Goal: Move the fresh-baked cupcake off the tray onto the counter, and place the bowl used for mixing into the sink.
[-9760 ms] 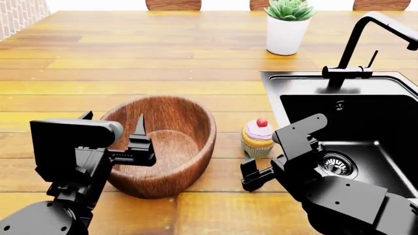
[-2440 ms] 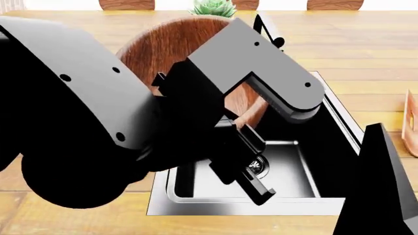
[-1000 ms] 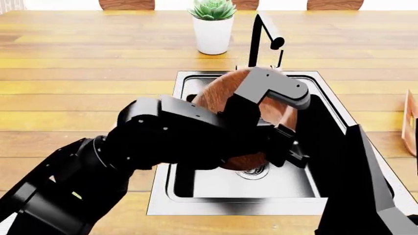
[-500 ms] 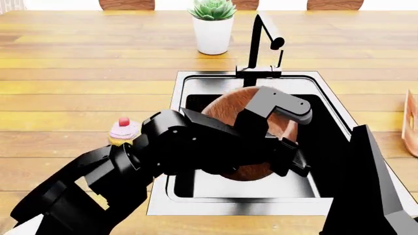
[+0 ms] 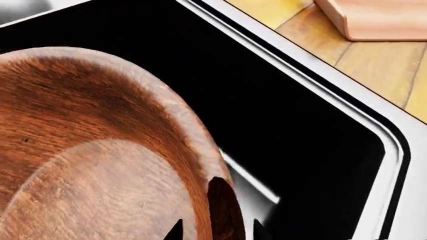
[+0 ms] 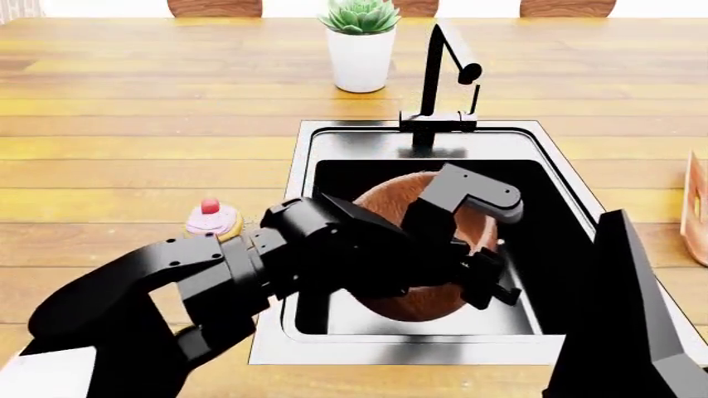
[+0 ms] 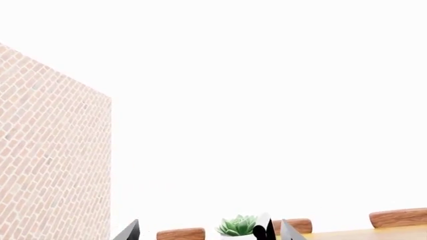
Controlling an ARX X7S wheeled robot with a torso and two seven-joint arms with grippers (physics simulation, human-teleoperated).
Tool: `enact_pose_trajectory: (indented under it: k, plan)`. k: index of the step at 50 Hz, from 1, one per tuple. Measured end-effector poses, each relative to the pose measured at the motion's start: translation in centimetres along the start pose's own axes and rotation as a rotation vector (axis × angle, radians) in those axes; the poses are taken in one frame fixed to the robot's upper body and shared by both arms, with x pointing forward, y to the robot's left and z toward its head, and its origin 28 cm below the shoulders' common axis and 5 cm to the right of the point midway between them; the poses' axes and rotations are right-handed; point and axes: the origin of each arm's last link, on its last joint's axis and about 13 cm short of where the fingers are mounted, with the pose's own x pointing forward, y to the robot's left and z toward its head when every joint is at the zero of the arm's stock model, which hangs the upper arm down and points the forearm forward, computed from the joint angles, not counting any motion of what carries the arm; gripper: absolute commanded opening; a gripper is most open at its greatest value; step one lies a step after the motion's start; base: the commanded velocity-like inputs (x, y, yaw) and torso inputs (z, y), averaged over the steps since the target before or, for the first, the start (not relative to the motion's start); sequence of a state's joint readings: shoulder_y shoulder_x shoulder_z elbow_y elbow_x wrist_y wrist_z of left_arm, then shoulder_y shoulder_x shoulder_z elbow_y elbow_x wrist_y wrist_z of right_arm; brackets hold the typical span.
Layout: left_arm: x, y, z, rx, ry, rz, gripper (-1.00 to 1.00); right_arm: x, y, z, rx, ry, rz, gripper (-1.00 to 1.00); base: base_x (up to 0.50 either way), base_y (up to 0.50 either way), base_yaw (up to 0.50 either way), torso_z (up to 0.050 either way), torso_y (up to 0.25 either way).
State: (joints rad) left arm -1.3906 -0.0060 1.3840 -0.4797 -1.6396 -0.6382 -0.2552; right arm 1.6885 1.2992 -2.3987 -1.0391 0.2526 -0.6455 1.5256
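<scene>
The bowl [image 6: 426, 240] sits tilted inside the sink [image 6: 332, 149], its hollow facing left and near, its back toward the far right wall. The left gripper [image 6: 487, 278] pinches the bowl's rim at the right, one finger [image 5: 223, 210] inside the hollow. Dark open basin lies right of the bowl, up to the steel rim. The cupcake [image 6: 212, 219] stands upright on the worktop [image 6: 144, 124] left of the sink. The tray [image 6: 697, 207] lies at the right edge. The right gripper [image 7: 207, 232] points away, its fingers spread apart.
</scene>
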Motion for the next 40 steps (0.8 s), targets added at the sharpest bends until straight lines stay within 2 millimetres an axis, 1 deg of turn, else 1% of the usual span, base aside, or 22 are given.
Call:
enact_pose_trajectory:
  k: [14, 23, 30, 40]
  plan:
    - [0.2, 0.5, 0.5, 0.003, -0.033, 0.044, 1.0, 0.0, 0.0, -0.1, 0.0, 0.005, 0.002, 1.0, 0.0, 0.0, 0.0, 0.0, 0.0]
    - [-0.6, 0.2, 1.1, 0.015, -0.073, 0.049, 1.0, 0.0, 0.1, -0.1, 0.0, 0.005, 0.005, 1.0, 0.0, 0.0, 0.0, 0.0, 0.0]
    - [-2.4, -0.8, 1.3, 0.029, -0.128, 0.065, 1.0, 0.0, 0.2, -0.1, 0.005, 0.009, 0.009, 1.0, 0.0, 0.0, 0.0, 0.0, 0.0]
    - [-6.6, -3.3, 0.6, 0.05, -0.225, 0.091, 1.0, 0.0, 0.2, 0.0, 0.014, 0.011, 0.015, 1.0, 0.0, 0.0, 0.0, 0.0, 0.0]
